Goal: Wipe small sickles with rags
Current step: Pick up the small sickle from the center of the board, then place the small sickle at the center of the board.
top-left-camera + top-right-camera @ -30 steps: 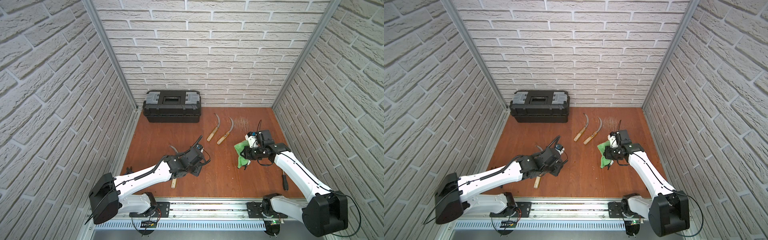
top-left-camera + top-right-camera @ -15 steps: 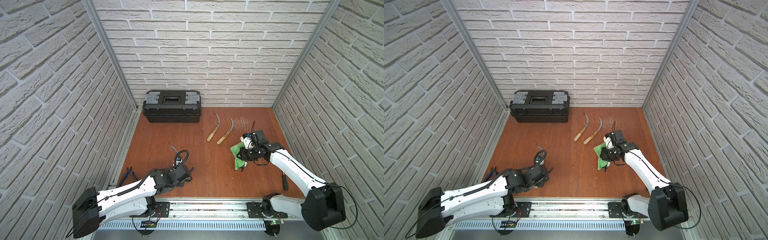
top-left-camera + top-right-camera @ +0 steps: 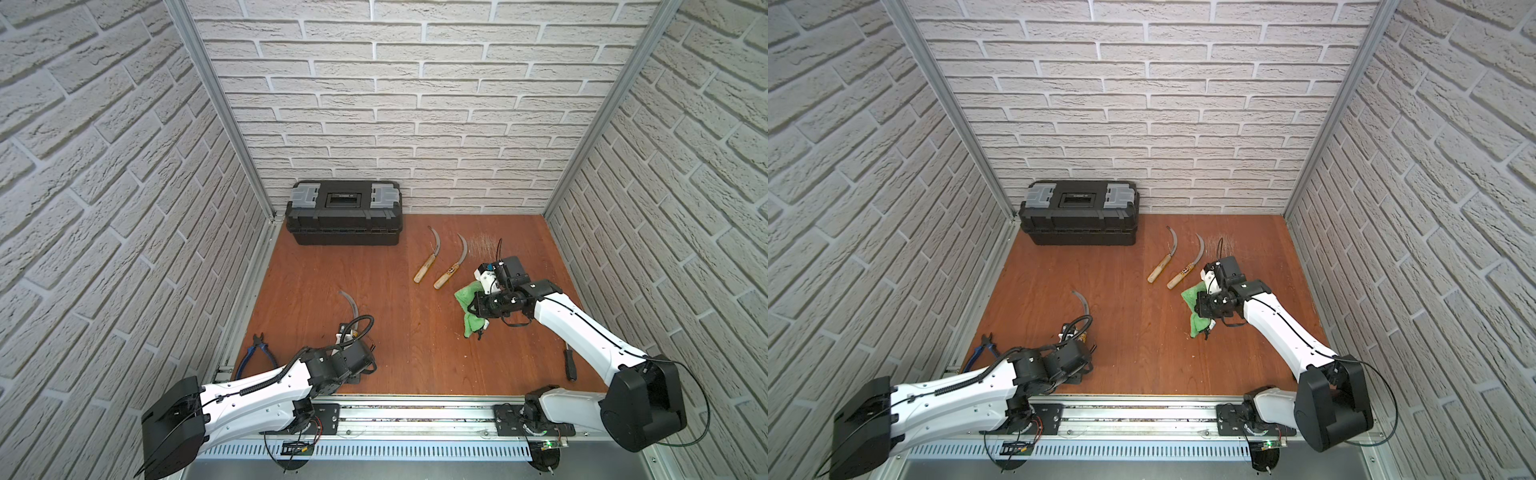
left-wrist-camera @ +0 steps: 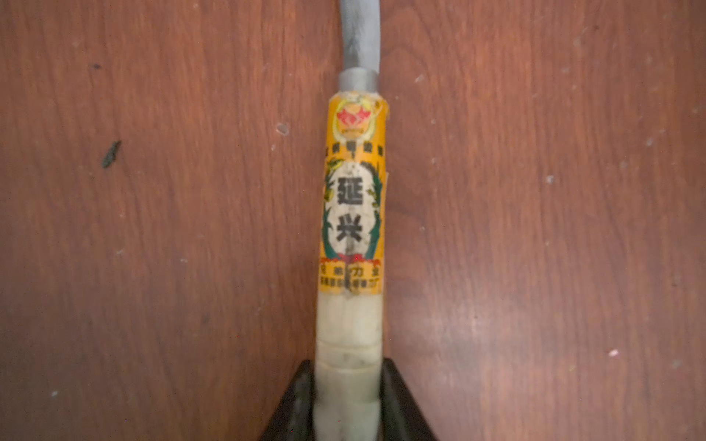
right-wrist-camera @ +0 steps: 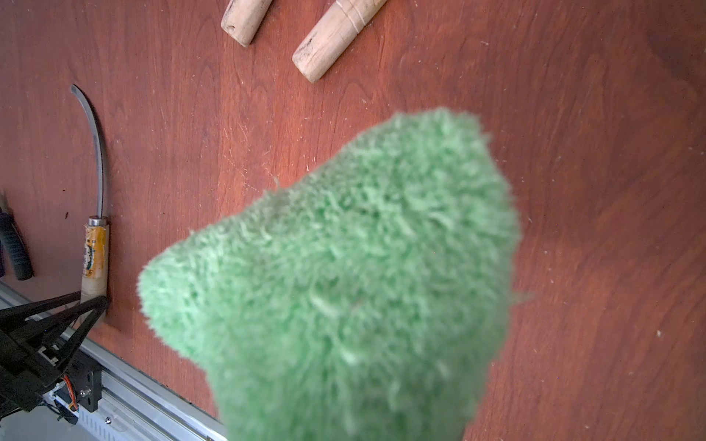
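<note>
The left fingers (image 4: 298,412), black and wedge-shaped, are closed narrowly on the butt of a small sickle (image 4: 349,229). It has a smooth pale wooden handle wrapped in an orange paper label with black characters, then a grey metal collar. Its thin curved grey blade (image 3: 353,305) runs out of the left wrist view.

In both top views the left arm's wrist hides those fingers and most of the handle. Only the blade shows, at the front left of the reddish-brown wooden worktop (image 3: 415,357). Whether the sickle rests on the wood or is lifted is hard to tell.

The right fingers are buried in a green fluffy microfibre cloth (image 5: 344,267) and cannot be seen. They are clamped on it, and it hangs crumpled at centre right, blurred and filling the right wrist view.

Just behind the cloth, a plain-handled sickle (image 3: 426,266) and a dark-labelled sickle (image 3: 449,272) lie side by side, not touching. Blue-handled pliers (image 3: 260,343) are partly hidden by the left arm. A black plastic toolbox (image 3: 345,212) sits shut against the back wall.
</note>
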`<action>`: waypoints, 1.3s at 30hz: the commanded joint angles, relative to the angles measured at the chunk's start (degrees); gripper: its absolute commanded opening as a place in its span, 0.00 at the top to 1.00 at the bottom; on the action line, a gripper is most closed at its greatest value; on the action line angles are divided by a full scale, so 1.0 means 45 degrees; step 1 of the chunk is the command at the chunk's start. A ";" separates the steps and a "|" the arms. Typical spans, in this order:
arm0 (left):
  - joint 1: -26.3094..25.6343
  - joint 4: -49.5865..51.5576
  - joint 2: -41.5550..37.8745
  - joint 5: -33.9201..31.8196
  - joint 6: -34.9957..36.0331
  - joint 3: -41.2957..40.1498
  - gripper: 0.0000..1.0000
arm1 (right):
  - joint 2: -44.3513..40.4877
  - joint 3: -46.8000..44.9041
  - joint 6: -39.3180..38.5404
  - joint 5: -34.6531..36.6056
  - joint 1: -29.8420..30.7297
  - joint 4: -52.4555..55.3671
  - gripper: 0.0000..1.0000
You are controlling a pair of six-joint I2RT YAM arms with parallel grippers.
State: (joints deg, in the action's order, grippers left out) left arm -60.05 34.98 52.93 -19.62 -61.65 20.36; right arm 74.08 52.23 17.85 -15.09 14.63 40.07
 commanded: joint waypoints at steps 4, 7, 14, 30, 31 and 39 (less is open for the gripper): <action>0.0083 0.0182 -0.0487 -0.0146 -0.0383 -0.0082 0.98 | 0.0292 0.0663 0.0101 0.0058 0.0166 -0.0398 0.97; 0.0081 0.0288 -0.0887 -0.0313 -0.0185 0.0183 1.00 | 0.0457 0.0950 0.0028 0.0184 0.0166 -0.0237 0.97; 0.0066 -0.0091 -0.0049 -0.0301 0.2550 0.2366 1.00 | 0.0664 0.2000 -0.0514 0.0570 0.0128 0.0696 0.97; -0.0293 -0.3204 0.7298 0.4992 1.0401 0.7718 1.00 | -0.0449 0.2509 -0.1514 0.1290 -0.1337 0.2581 0.97; -0.0243 -0.3460 0.7763 0.5280 1.0625 0.7922 1.00 | -0.0462 0.2544 -0.1558 0.1320 -0.1357 0.2656 0.97; 0.0504 -0.4833 1.0831 0.6359 1.1425 0.9606 1.00 | -0.0193 0.2791 -0.1948 0.1921 -0.1396 0.3475 0.97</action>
State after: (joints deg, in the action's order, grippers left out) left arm -59.16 17.96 99.85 6.02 -13.74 60.99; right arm 73.30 63.75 10.46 -8.27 8.56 54.06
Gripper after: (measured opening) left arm 0.261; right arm 0.174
